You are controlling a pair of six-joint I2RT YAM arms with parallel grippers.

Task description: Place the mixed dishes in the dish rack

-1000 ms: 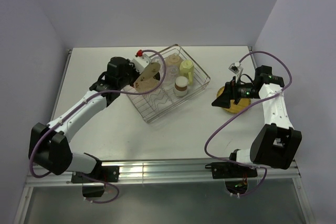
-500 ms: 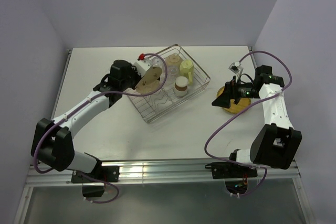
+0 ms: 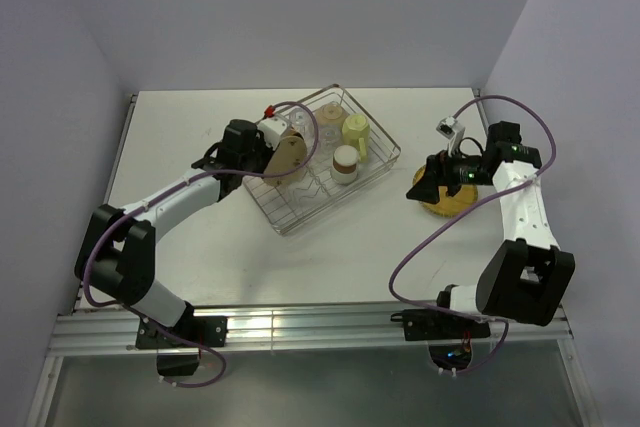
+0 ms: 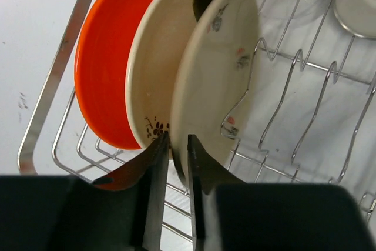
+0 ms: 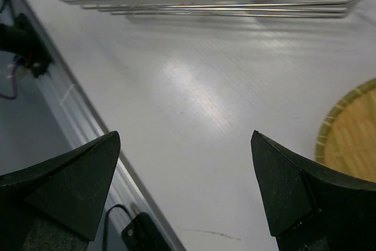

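The dish rack [image 3: 292, 219] stands mid-table. In the left wrist view an orange plate [image 4: 103, 74] and a cream plate [image 4: 153, 80] stand on edge in its dividers. A second cream speckled plate [image 4: 217, 74] stands upright beside them. My left gripper [image 4: 177, 145] is shut narrowly on that plate's lower rim, and from above it [image 3: 272, 152] sits at the rack's left side. My right gripper [image 5: 185, 136] is wide open over bare table. The yellow woven plate [image 5: 352, 139] lies just to its right, below the right arm [image 3: 455, 205].
A pale-green mug [image 3: 355, 130], a brown-and-white cup [image 3: 345, 162] and clear glasses [image 3: 325, 137] stand in the rack's far half. The rack's front rail [image 5: 223, 1] runs across the top of the right wrist view. The table's near edge and cabling [image 5: 23, 45] lie to the left there.
My left arm has moved down and stood the cream plate upright in the rack beside the other plates. The right arm has barely shifted.
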